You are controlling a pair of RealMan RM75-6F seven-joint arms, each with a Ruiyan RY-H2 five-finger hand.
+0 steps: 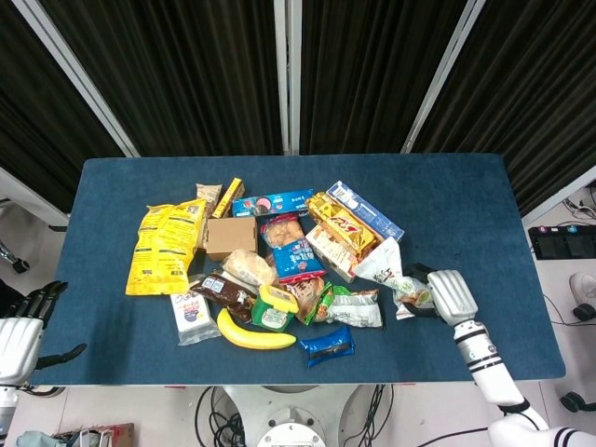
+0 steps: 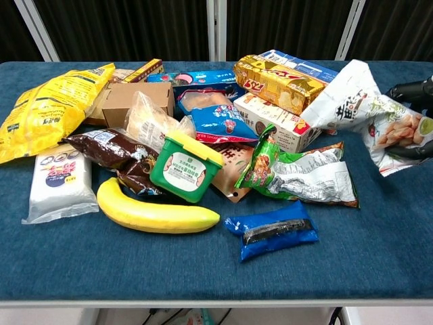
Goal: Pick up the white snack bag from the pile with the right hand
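Observation:
My right hand (image 1: 451,295) holds the white snack bag (image 1: 395,276) at the right side of the pile, lifted off the blue table (image 1: 466,214). In the chest view the bag (image 2: 369,115) hangs tilted in the air at the right edge, with the dark fingers (image 2: 411,89) of the right hand closed on its far end. My left hand (image 1: 20,340) sits off the table's front left corner with its fingers apart and nothing in it.
The pile fills the table's middle: a yellow chip bag (image 1: 164,244), a cardboard box (image 1: 230,236), a banana (image 1: 251,336), a green tub (image 1: 274,310), a green-and-silver bag (image 2: 302,173), a blue bar (image 2: 274,229) and a blue box (image 1: 365,212).

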